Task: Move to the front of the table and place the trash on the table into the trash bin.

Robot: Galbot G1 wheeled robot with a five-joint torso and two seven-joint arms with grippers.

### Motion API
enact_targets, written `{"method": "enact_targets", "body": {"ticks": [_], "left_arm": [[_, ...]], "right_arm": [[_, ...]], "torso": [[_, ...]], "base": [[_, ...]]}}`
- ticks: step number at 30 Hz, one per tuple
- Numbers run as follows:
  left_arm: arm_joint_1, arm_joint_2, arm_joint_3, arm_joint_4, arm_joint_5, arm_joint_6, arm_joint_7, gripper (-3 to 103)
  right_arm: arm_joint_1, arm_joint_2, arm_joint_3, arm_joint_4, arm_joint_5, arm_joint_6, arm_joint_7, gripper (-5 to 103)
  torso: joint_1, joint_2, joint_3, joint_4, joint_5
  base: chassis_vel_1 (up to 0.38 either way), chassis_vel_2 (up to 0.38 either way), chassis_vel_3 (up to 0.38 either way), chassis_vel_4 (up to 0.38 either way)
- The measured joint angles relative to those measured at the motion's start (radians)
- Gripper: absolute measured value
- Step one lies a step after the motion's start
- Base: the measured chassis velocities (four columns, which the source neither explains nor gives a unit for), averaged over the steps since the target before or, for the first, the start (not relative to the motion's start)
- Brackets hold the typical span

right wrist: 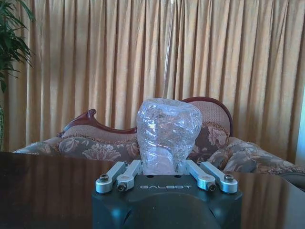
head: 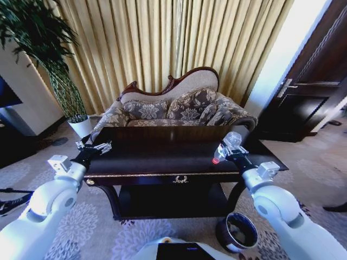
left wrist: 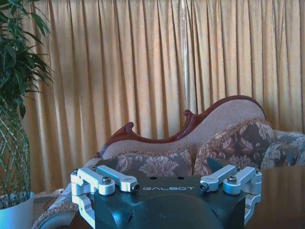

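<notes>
The trash in view is a clear plastic bottle [head: 232, 141] with a red end, held in my right gripper [head: 229, 153]. It hangs just above the right part of the dark glossy table [head: 162, 157]. In the right wrist view the crinkled bottle [right wrist: 167, 131] stands out between the finger links, with its base pointing away. My left gripper [head: 93, 148] hovers at the table's left edge. It is open, with its links spread wide and nothing between them. The dark round trash bin [head: 224, 238] stands on the carpet by the table's near right leg, below my right arm.
A patterned sofa [head: 173, 108] stands just behind the table, before gold curtains. A white plant pot [head: 81, 127] with a tall plant is at the far left. A dark door [head: 314, 92] is at the right. The table has a lower shelf [head: 173, 200].
</notes>
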Motion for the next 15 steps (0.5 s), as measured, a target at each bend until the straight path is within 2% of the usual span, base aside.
{"method": "enact_targets", "body": {"ticks": [15], "left_arm": [[0.003, 0.004, 0.011, 0.003, 0.018, 0.003, -0.001, 100]], "right_arm": [[-0.001, 0.02, -0.005, -0.007, -0.014, 0.006, 0.0, 25]], "torso": [[0.0, 0.0, 0.0, 0.0002, -0.0001]], "base": [[0.094, -0.095, -0.092, 0.101]]}}
